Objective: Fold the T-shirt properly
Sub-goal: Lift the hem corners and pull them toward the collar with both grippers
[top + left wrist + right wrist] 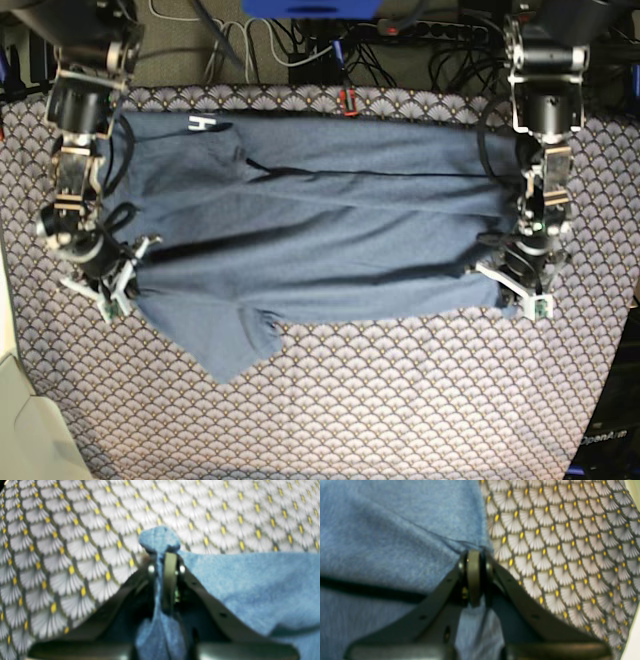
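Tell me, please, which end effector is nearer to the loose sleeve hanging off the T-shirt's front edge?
Right. The right end effector pinches the T-shirt edge close beside the sleeve; the left end effector grips the opposite end, across the table cover.

Both wrist views are blurred, and the T-shirt [395, 530] runs off their edges.

I see the T-shirt [320, 240] spread across the worktop [400, 420], between my two arms, with cables [300, 40] lying behind the worktop's far edge.
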